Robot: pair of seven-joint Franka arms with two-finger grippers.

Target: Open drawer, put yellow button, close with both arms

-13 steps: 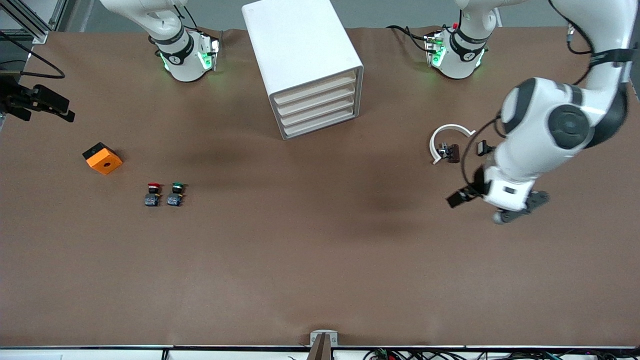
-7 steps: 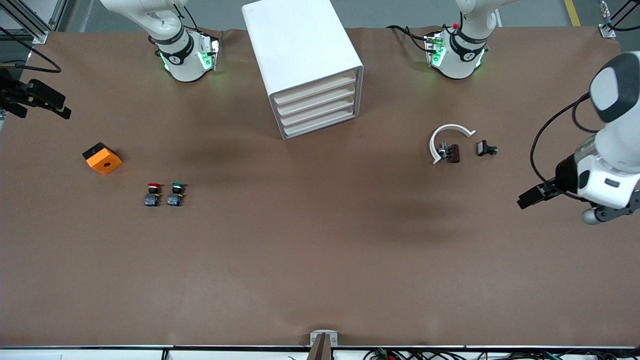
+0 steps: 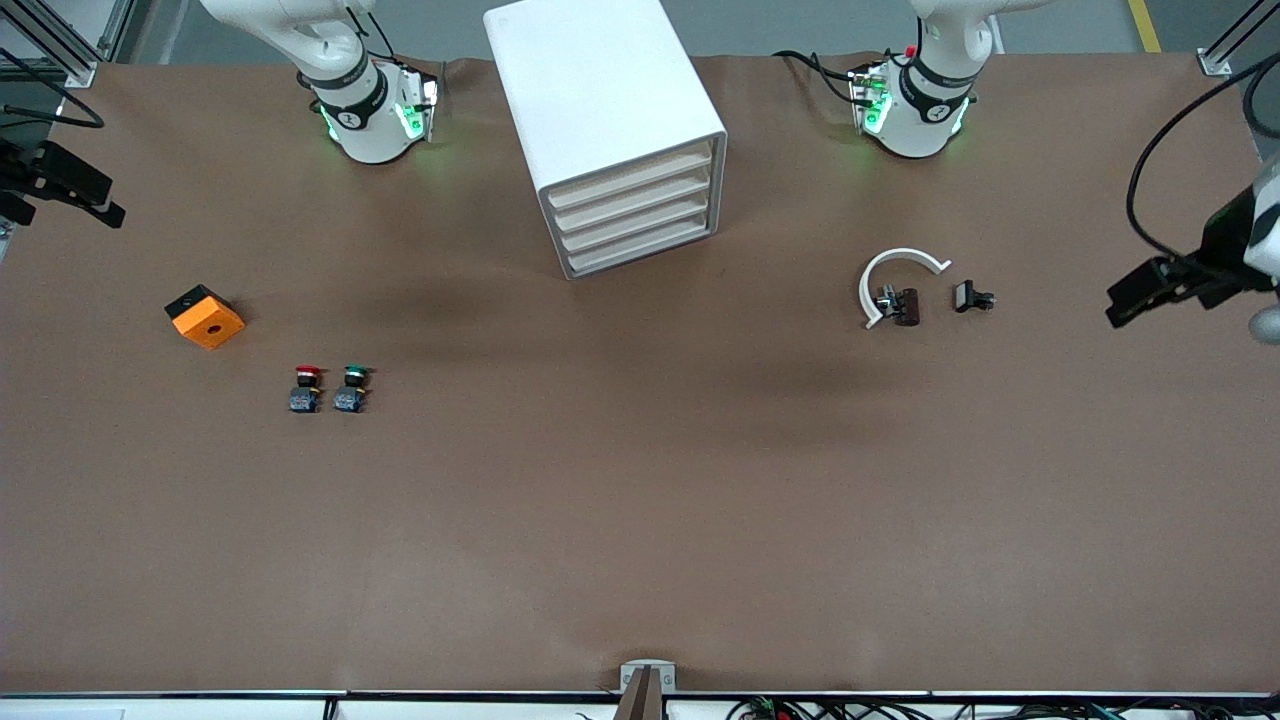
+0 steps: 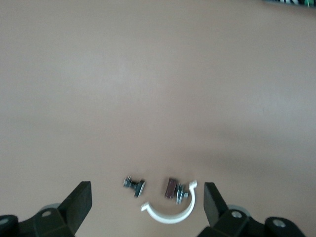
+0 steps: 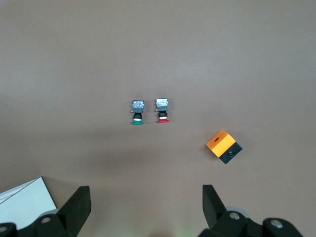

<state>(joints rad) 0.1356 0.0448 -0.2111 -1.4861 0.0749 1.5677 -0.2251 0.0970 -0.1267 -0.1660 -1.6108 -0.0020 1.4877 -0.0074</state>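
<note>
White boxy cabinet (image 3: pixel 610 130) had its uppermost cream-fronted drawer (image 3: pixel 628 180) shut, yellow button unseen; left gripper (image 4: pixel 147 207) and right gripper (image 5: pixel 147 207), jaws wide and empty, should part squarely

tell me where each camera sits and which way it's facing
Front view: high across the table, facing the arm bases; it shows the cabinet, all drawers shut, the left gripper and right gripper at the table's ends.
Left wrist view: on the left wrist, looking down at the white clip between open fingers.
Right wrist view: on the right wrist, looking down at the red button, green button and orange block.
Shared: front and right wrist both show the orange block.
</note>
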